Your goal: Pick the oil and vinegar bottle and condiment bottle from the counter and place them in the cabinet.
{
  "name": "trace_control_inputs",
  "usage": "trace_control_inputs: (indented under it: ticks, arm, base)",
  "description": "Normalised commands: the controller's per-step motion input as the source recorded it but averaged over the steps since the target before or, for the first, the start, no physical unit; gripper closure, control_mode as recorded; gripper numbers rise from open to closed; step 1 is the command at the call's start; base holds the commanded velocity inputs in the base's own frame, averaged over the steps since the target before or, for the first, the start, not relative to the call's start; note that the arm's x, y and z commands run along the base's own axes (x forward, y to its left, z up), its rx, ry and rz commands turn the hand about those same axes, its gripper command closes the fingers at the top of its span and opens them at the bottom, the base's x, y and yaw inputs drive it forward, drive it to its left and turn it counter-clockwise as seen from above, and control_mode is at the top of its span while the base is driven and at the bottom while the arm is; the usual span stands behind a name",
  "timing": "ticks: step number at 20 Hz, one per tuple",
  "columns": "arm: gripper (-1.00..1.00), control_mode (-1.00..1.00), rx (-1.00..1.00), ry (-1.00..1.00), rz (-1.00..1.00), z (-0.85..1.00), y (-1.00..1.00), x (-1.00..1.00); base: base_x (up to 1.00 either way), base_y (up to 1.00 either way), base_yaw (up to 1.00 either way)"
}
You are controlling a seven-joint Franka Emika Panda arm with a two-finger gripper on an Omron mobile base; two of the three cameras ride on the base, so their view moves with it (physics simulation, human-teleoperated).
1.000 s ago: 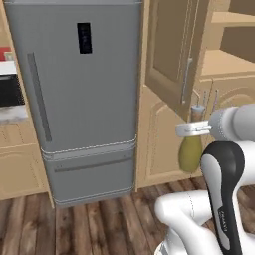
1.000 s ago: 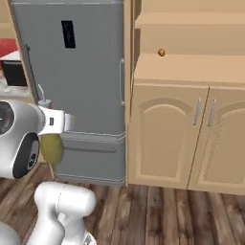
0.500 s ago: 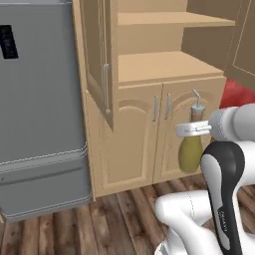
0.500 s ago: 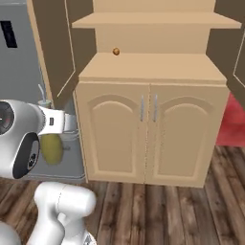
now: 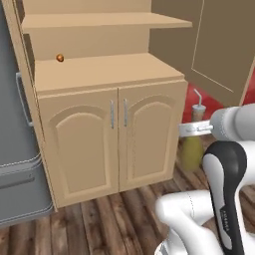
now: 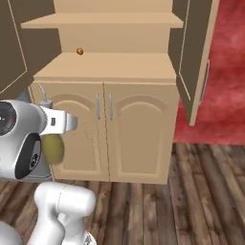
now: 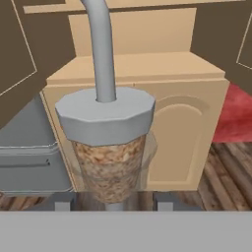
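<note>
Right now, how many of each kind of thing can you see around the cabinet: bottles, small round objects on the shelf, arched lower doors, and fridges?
Bottles: 1, the oil and vinegar bottle held in the claw
Small round brown objects on the cabinet ledge: 1, the brown ball
Arched lower doors: 2, both shut
Fridges: 1, the grey fridge
Total: 5

Base turned from the fridge [image 5: 15,164], cabinet [image 5: 107,74] now ahead with open shelves and arched doors in view
</note>
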Motion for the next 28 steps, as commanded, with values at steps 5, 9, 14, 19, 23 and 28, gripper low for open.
trace_control_inputs:
  ticks: [5,9,14,19,23,28]
  arm:
    - [1.0,1.0,0.0,0.0,0.0,0.0,0.0,0.0]
    - [1.0,1.0,0.0,0.0,0.0,0.0,0.0,0.0]
    - [1.0,1.0,0.0,0.0,0.0,0.0,0.0,0.0]
    - [1.0,1.0,0.0,0.0,0.0,0.0,0.0,0.0]
    - [1.0,1.0,0.0,0.0,0.0,0.0,0.0,0.0]
    - [1.0,1.0,0.0,0.0,0.0,0.0,0.0,0.0]
  base:
    - [0.48,-0.36,0.0]
    - [0.58,-0.07,0.03]
    - [0.59,0.0,0.03]
    - [0.45,-0.04,0.0]
    - [0.3,-0.18,0.0]
    - [0.42,-0.2,0.01]
